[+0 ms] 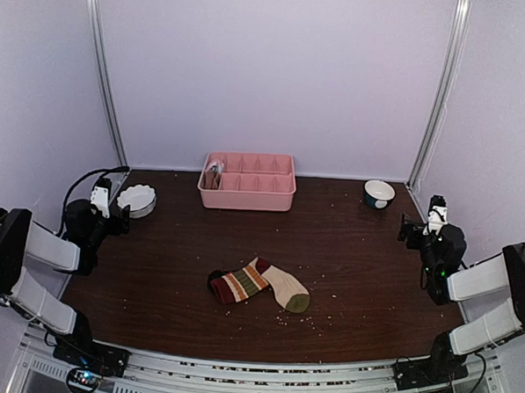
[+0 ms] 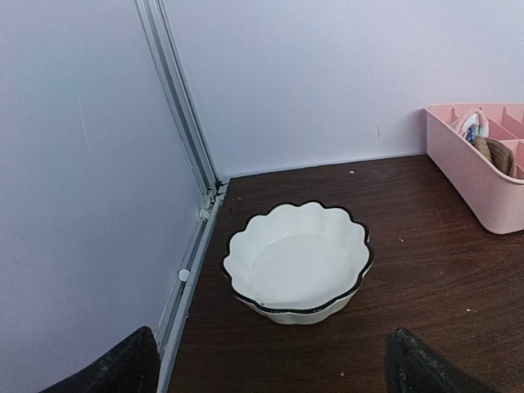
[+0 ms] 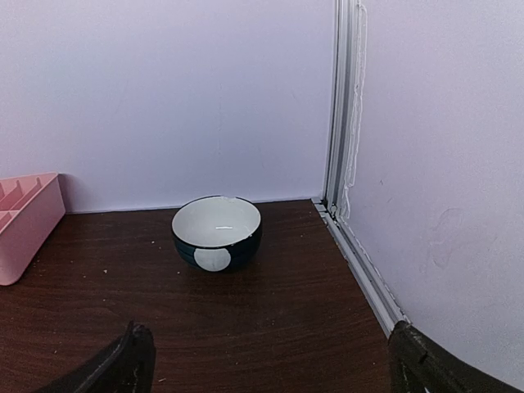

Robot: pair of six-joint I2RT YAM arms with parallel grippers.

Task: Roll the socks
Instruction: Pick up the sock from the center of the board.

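The dark brown wood-grain table point(image 1: 153, 270) is looking matt. The striped and cream knitted cloth socks point(image 1: 259, 286) are looking soft and dull, the white scalloped glazed bowl point(image 2: 296, 262) is gleaming, and the pink plastic tray point(image 1: 247, 196) is looking smooth.

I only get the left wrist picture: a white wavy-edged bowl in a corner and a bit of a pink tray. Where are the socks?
Observer: A striped sock and a cream sock lie mid-table, nearer the arms than the pink tray.
Operator: Are they apart?
Observer: No, they touch, side by side. I cannot tell which one overlaps the other.
Operator: What's over on the far right?
Observer: A dark bowl with a white inside stands in the far right corner.
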